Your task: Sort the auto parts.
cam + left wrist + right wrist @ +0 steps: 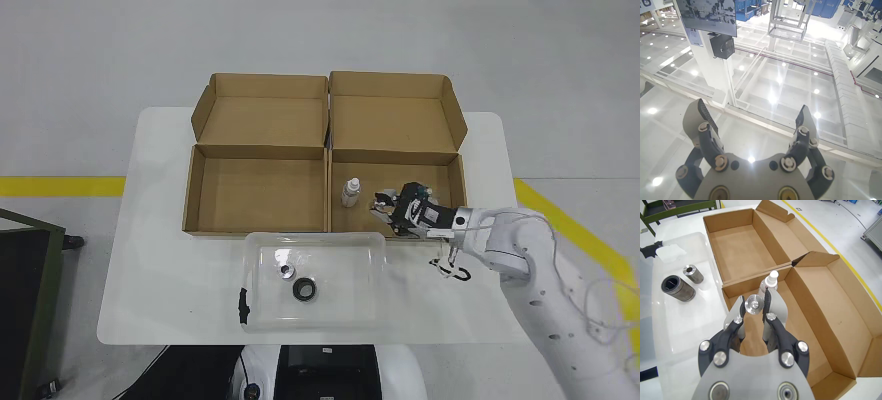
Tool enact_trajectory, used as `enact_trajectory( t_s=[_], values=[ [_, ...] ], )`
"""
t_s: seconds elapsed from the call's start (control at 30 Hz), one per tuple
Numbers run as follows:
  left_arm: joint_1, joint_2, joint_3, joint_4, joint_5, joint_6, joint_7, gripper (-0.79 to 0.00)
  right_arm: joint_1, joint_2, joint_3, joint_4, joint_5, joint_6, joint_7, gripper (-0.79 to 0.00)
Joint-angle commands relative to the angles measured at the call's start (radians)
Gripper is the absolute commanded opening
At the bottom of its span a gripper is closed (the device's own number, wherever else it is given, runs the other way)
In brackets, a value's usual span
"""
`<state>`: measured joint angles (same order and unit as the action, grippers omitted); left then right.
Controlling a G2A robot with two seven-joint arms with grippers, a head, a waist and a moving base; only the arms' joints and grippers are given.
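Over one cardboard box [815, 317], right claw [755, 298] clamping metal disc [754, 305]

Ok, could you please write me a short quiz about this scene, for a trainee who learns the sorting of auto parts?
1. True or false: the right end effector is shut on a round silver part.
2. How many metal cylinders stand in the clear bin? A) one B) two C) four
3. Short answer: what stands in the cardboard box under that end effector?
Key: 1 true; 2 B; 3 a white spray bottle.
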<state>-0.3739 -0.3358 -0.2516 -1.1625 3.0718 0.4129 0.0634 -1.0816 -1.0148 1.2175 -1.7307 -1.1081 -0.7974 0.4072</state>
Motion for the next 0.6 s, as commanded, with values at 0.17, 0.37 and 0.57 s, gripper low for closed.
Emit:
enact_trajectory(
  t_s=[0.17,0.37,0.57],
  values=[
    [0.000,0.000,0.000,0.000,0.000,0.000,0.000,0.000,0.076,-0.012,-0.060,0.087,-0.024,0.036,0.050,-0.785],
    [0.000,0.000,0.000,0.000,0.000,0.000,0.000,0.000,0.144,-0.027,-0.116,0.191,-0.025,0.043,0.056,-0.785],
    [0.000,0.000,0.000,0.000,0.000,0.000,0.000,0.000,0.199,-0.040,-0.166,0.266,-0.049,0.046,0.080,-0.785]
  ],
)
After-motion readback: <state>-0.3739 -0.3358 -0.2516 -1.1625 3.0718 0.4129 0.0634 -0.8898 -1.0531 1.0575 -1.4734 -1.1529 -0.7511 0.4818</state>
